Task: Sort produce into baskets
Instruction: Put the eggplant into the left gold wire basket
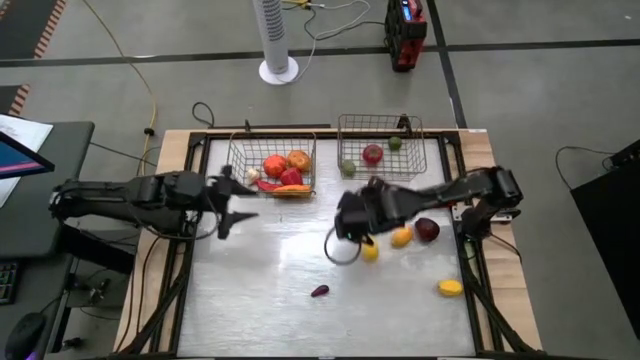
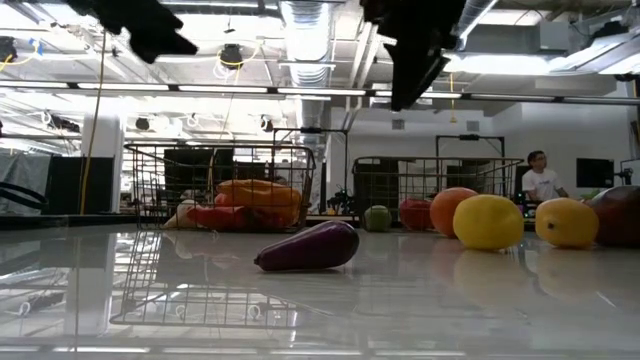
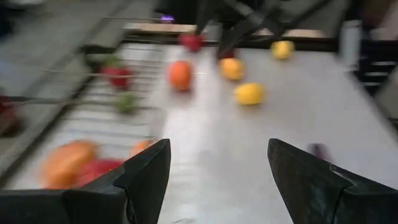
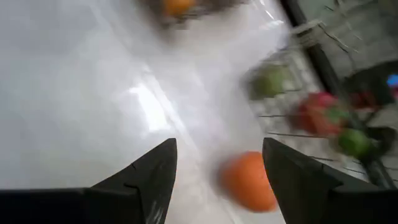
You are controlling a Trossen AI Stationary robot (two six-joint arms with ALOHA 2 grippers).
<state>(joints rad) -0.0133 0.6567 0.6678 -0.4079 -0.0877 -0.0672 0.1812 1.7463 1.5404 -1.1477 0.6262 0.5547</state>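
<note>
**Orange piece right under the right tool, sorting about half done**

Over the middle of the worktop [image 1: 300,320], the right tool [image 4: 217,180] is held above the surface with its fingers spread apart and nothing between them. Just ahead of that gap an orange fruit [image 4: 247,180] is seen in the right wrist view, lying on the worktop slightly toward one finger rather than dead centre (so a small sideways shift would probably be needed before closing). It's roundish, so no long axis has to be matched.

The left tool [image 1: 235,205] is moving over the left side of the worktop, just in front of the left basket [image 1: 240,175], fingers also apart and empty.

Where the produce sits:
- the left basket is already loaded with red and orange pieces plus something white at its edge
- the right basket [image 1: 398,153] holds a red piece and two green ones
- loose on the worktop near the right tool: two yellow pieces [image 1: 401,237], a dark red one [image 1: 427,229], and another yellow one [image 1: 450,288] well apart toward the front right
- a small dark purple eggplant [image 1: 319,291] lies alone near the front centre, long axis roughly side to side in the low view

The loose cluster is clearly nearer the right arm, so it's probably best left to that side. The eggplant lies between the arms, so either could be sent. Pieces look smooth and hard, likely to roll if nudged.
</note>
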